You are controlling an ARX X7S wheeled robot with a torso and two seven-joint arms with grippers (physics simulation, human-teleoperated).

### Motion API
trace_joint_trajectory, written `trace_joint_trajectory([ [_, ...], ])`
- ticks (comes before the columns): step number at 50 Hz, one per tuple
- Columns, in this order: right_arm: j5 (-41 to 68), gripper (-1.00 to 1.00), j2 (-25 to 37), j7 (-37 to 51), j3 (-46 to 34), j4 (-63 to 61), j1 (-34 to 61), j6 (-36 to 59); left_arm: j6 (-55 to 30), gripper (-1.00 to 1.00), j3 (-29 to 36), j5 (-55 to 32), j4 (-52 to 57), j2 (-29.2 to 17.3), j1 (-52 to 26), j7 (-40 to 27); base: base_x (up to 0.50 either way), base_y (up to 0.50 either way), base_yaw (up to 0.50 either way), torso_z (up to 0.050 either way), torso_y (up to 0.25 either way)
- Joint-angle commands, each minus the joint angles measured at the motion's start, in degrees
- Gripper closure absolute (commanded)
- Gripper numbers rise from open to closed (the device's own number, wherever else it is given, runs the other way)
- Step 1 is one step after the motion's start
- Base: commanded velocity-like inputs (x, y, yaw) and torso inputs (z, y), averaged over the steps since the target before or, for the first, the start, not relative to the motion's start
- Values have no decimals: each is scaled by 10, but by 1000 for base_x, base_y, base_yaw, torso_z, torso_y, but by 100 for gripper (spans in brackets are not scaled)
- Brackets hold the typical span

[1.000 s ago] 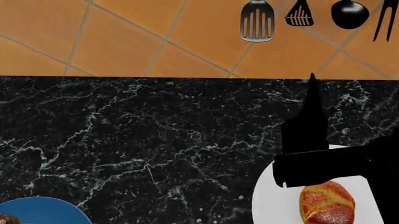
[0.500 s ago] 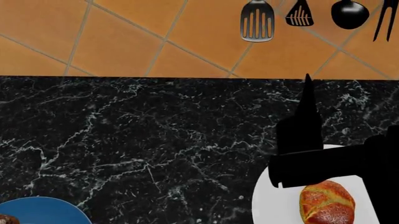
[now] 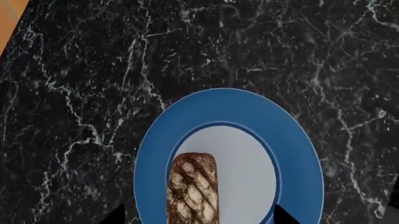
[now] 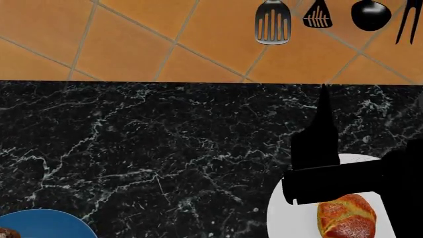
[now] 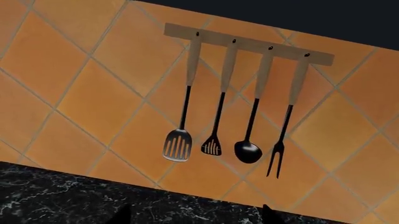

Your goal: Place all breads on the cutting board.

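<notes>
Golden roll (image 4: 346, 216) beneath right gripper (image 4: 323, 99)

desk (image 4: 165, 148): black marble with white veins, meets orange tiled wall at rear. resting directly on it: blue-rimmed plate (image 3: 299, 154) near left front, white plate (image 4: 284, 213) near right front, well apart.

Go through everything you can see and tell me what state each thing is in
Dark loaf: lying on the blue plate, not gripped.
Golden roll: lying on the white plate, untouched.
Right claw: above the counter, partly hiding the white plate, holding nothing; open or shut cannot be told.
Left claw: only dark tips at the left wrist view's edge; cannot tell.
Utensils: hanging from the wall rack.
Cutting board: not in view.
</notes>
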Motion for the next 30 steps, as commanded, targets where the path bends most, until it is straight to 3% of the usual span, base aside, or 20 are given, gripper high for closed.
trace_joint_trajectory([
  [1, -17, -100, -3, -17, 16, -8, -25, 0, 17, -100, 21, 20, -20, -7, 29, -16, 0, 0, 0, 0, 0],
  [30, -42, -100, -10, -32, 23, -20, -56, -3, 75, -100, 47, 22, -41, 14, 137, -89, 0, 0, 0, 0, 0],
])
